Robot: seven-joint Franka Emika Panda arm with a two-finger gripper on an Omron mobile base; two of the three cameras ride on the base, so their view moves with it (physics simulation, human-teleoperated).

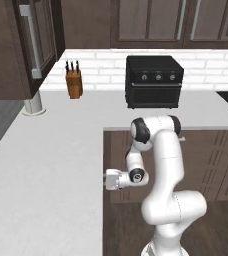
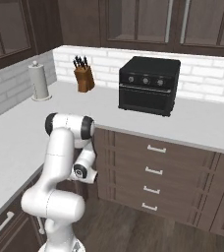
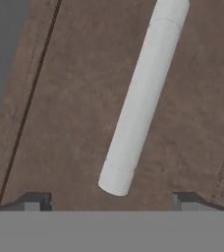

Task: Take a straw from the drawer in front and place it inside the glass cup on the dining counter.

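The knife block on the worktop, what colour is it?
The knife block is orange-brown wood with dark knife handles, clearest in the right base view.

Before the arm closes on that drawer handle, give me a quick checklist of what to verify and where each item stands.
1. Gripper open: ok, fingertips stand wide apart.
2. Silver bar handle ahead of the hand: ok, close up in the hand view.
3. Handle lined up between the fingertips: not ok, the bar runs diagonally, its near end just above the gap.
4. Drawer front shut: cannot tell, a dark seam runs at its left.
5. Gripper empty: ok, nothing between the fingertips.
6. Straw seen: no.
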